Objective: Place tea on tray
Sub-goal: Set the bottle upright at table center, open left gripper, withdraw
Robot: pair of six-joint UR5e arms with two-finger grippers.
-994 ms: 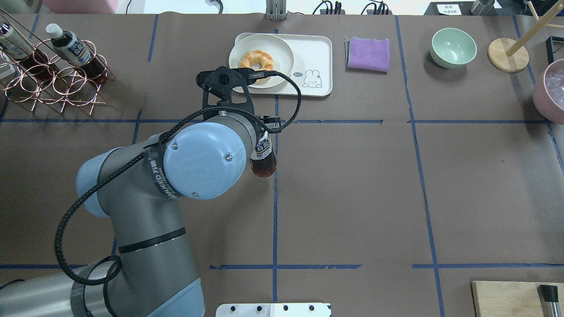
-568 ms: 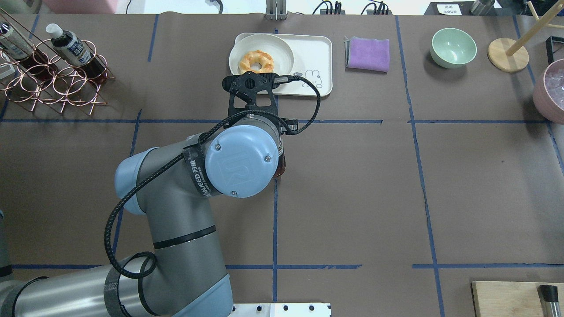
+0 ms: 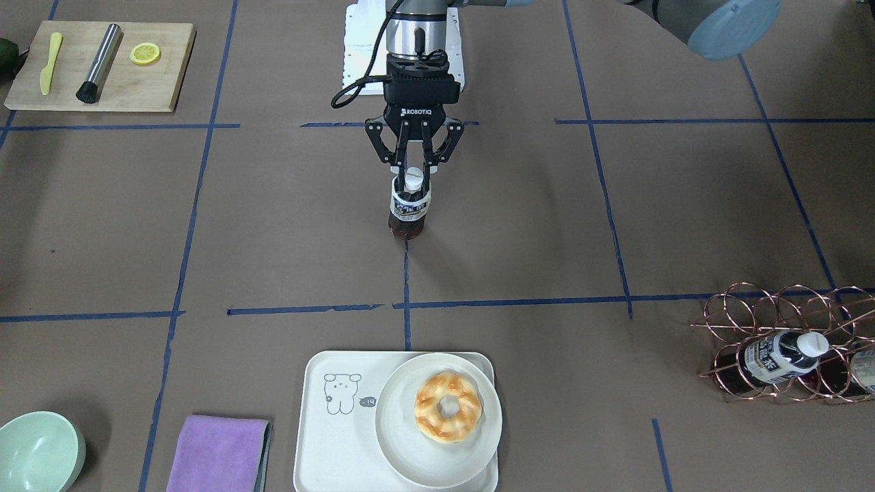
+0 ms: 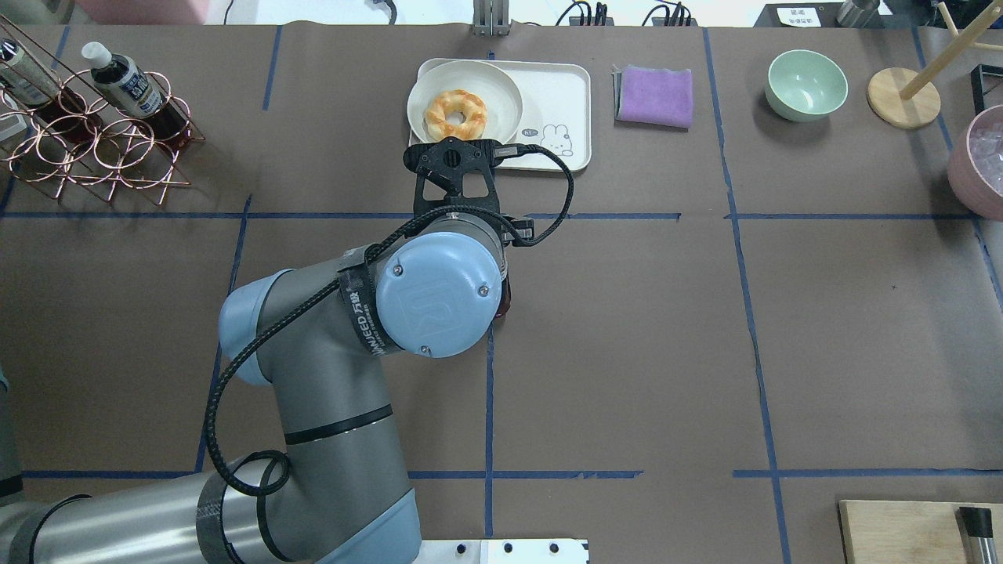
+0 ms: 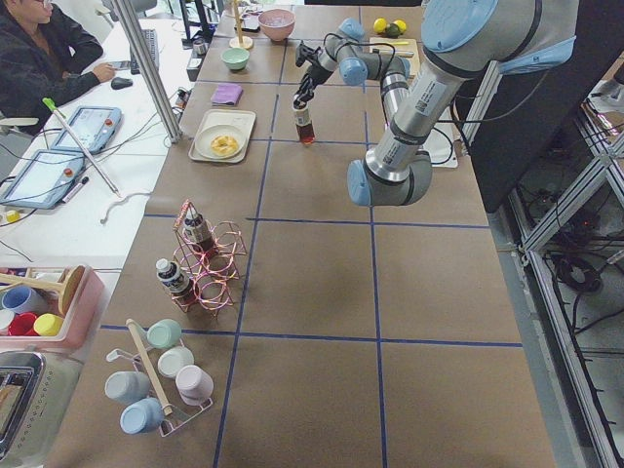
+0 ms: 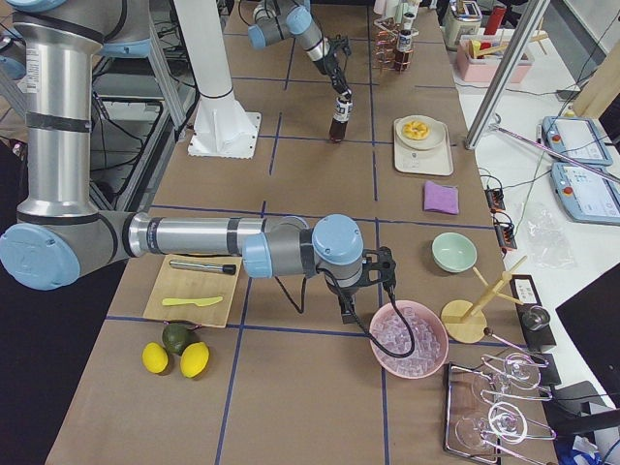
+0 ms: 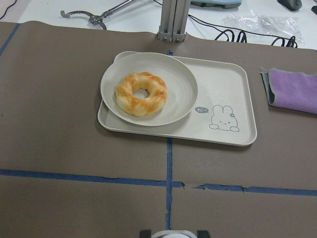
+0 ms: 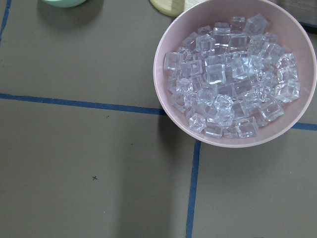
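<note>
My left gripper (image 3: 411, 179) is shut on the neck of a tea bottle (image 3: 409, 213), which has a white cap, a white and blue label and dark brown liquid. The bottle hangs upright at the table's middle, its base at or just above the paper. In the overhead view only a dark sliver of the bottle (image 4: 506, 294) shows under the wrist. The off-white tray (image 4: 566, 92) with the bear drawing lies beyond the gripper, apart from it, and also shows in the left wrist view (image 7: 225, 82). My right gripper (image 6: 347, 310) points down beside a pink bowl; it is open.
A cream plate (image 4: 501, 94) with a doughnut (image 4: 455, 113) fills the tray's left half. A copper rack (image 4: 94, 137) with more tea bottles stands far left. A purple cloth (image 4: 655, 95), green bowl (image 4: 806, 84), ice bowl (image 8: 233, 74) and wooden board (image 3: 102, 65) are around.
My left arm has carried the bottle to the right. The bottle is now mostly hidden under the wrist in the overhead view.
</note>
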